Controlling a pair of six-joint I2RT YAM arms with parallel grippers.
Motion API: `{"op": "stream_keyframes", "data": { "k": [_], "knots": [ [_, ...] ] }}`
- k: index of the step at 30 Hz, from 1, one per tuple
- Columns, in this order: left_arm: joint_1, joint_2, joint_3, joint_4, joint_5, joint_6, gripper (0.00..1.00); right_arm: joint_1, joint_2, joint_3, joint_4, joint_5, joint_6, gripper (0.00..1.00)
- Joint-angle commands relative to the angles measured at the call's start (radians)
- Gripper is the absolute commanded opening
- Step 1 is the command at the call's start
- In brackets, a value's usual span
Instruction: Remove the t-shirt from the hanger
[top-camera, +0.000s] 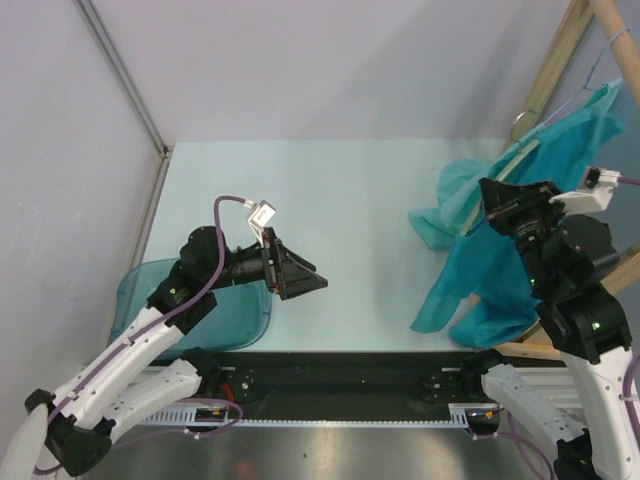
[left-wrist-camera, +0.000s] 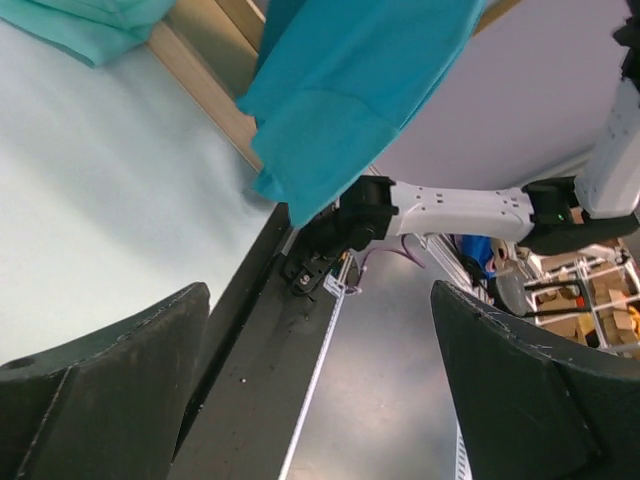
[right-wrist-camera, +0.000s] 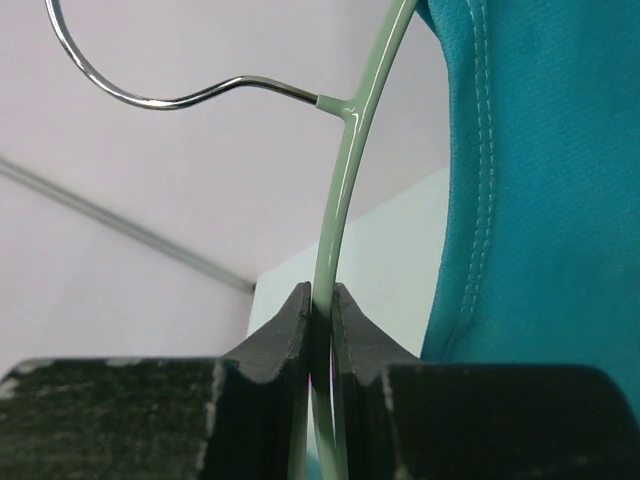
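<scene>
Right wrist view shows the right tool (right-wrist-camera: 320, 300) clenched on the green hanger (right-wrist-camera: 340, 180), with the teal t-shirt (right-wrist-camera: 530, 180) hanging on it over the tabletop (top-camera: 330, 200) right edge; the left tool (top-camera: 305, 280) is released.

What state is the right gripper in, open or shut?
Shut. The right gripper pinches the hanger by its pale green bar from both sides; no gap shows.
</scene>
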Motion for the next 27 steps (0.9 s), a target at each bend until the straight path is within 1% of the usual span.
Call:
{"op": "stream_keyframes", "data": {
  "k": [1,2,3,5,6,7,8,9,10,11,12,13,14,15,16,17,20,21,23,25,26,27],
  "knots": [
    [-0.132,0.016,0.099,0.072,-0.007,0.047,0.97,0.024,0.020,-0.070,0.166,-0.173,0.163,0.00],
    [-0.181,0.016,0.113,0.071,-0.045,0.091,0.98,0.035,0.025,-0.075,0.174,-0.169,0.175,0.00],
    [-0.285,0.024,0.146,0.067,-0.140,0.116,0.98,0.064,0.031,-0.078,0.188,-0.150,0.184,0.00],
    [-0.379,0.039,0.186,0.040,-0.235,0.200,1.00,0.110,0.043,-0.090,0.203,-0.108,0.209,0.00],
    [-0.449,0.065,0.224,0.037,-0.274,0.229,1.00,0.169,0.048,-0.093,0.221,-0.049,0.212,0.00],
    [-0.477,0.080,0.241,0.035,-0.333,0.257,1.00,0.202,0.050,-0.095,0.226,-0.013,0.217,0.00],
    [-0.502,0.103,0.257,0.041,-0.354,0.300,1.00,0.233,0.057,-0.095,0.229,0.023,0.227,0.00],
    [-0.537,0.143,0.287,0.050,-0.372,0.320,1.00,0.272,0.062,-0.095,0.237,0.098,0.234,0.00],
    [-0.549,0.172,0.303,0.058,-0.413,0.340,1.00,0.338,0.066,-0.093,0.240,0.135,0.240,0.00],
    [-0.569,0.194,0.318,0.067,-0.439,0.372,1.00,0.378,0.074,-0.095,0.240,0.210,0.249,0.00],
    [-0.573,0.247,0.352,0.069,-0.467,0.384,1.00,0.411,0.086,-0.095,0.243,0.243,0.264,0.00],
    [-0.573,0.271,0.367,0.072,-0.501,0.403,1.00,0.472,0.096,-0.095,0.248,0.272,0.267,0.00],
    [-0.576,0.289,0.378,0.083,-0.521,0.414,1.00,0.498,0.103,-0.093,0.246,0.330,0.275,0.00],
    [-0.576,0.312,0.393,0.089,-0.538,0.420,1.00,0.521,0.114,-0.095,0.245,0.358,0.301,0.00],
    [-0.576,0.340,0.398,0.095,-0.553,0.430,1.00,0.570,0.117,-0.098,0.251,0.378,0.310,0.00],
    [-0.574,0.354,0.401,0.101,-0.594,0.438,1.00,0.587,0.119,-0.105,0.258,0.410,0.315,0.01],
    [-0.576,0.387,0.413,0.087,-0.656,0.464,1.00,0.653,0.132,-0.110,0.269,0.450,0.342,0.01],
    [-0.576,0.392,0.416,0.084,-0.656,0.466,1.00,0.668,0.133,-0.116,0.280,0.458,0.350,0.01],
    [-0.576,0.406,0.421,0.061,-0.726,0.466,1.00,0.710,0.133,-0.130,0.306,0.487,0.365,0.02],
    [-0.573,0.412,0.439,-0.004,-0.768,0.469,0.87,0.738,0.131,-0.145,0.326,0.505,0.366,0.04],
    [-0.573,0.413,0.449,-0.029,-0.791,0.472,0.75,0.757,0.131,-0.148,0.347,0.522,0.362,0.04],
    [-0.571,0.406,0.456,-0.050,-0.821,0.472,0.55,0.764,0.131,-0.148,0.356,0.525,0.358,0.05]
  ]
}}
